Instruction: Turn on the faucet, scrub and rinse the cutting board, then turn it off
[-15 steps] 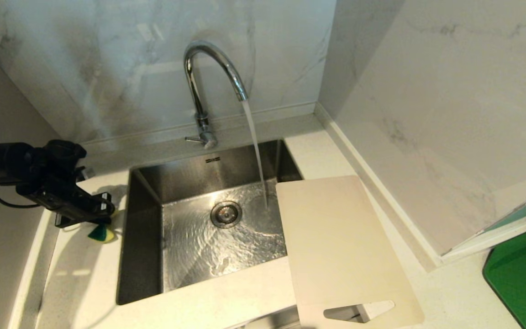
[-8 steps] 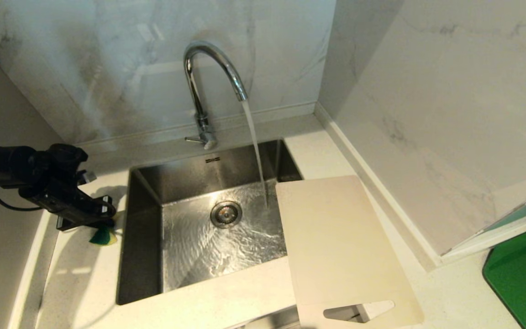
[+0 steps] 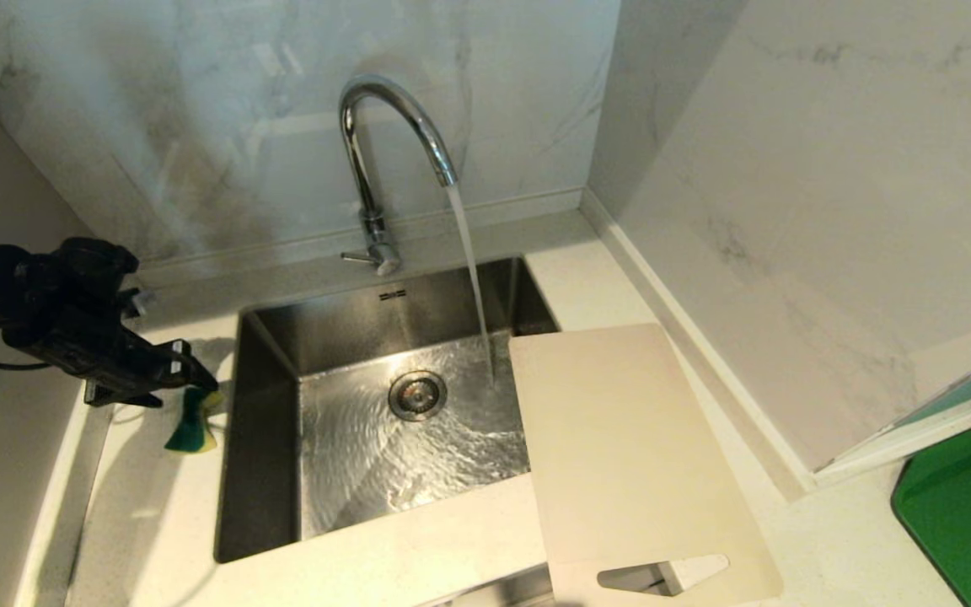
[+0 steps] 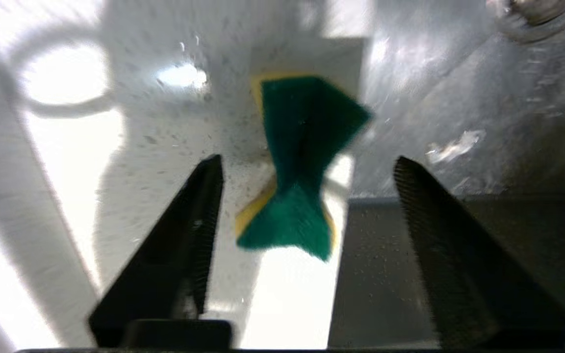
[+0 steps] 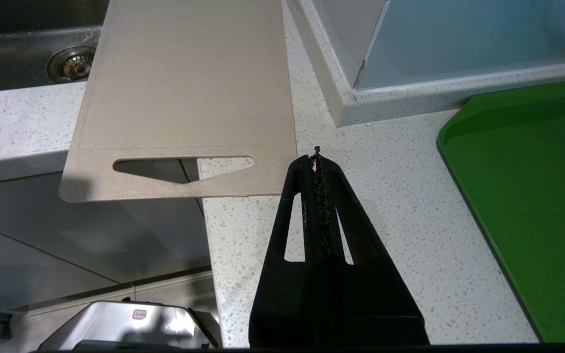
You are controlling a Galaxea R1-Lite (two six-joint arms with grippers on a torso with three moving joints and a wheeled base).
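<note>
Head view shows the faucet [image 3: 384,160] at the back of the sink [image 3: 266,438], running, its stream falling into the basin just beside the far edge of the cutting board [image 3: 629,455]. That board lies flat on the worktop [image 3: 401,548] at the sink's right side, one long edge overhanging the basin and its handle slot end jutting past the worktop's front edge. At the sink's left rim the left gripper [image 3: 190,384] hangs over a green and yellow sponge [image 3: 190,426] lying on the worktop; in the left wrist view its jaws stand wide apart with the sponge [image 4: 299,166] between and beyond them, untouched. In the right wrist view the right gripper [image 5: 317,157] has its jaws pressed together on nothing, near the board's [image 5: 184,83] handle end, with a green mat [image 5: 532,196] to one side.
</note>
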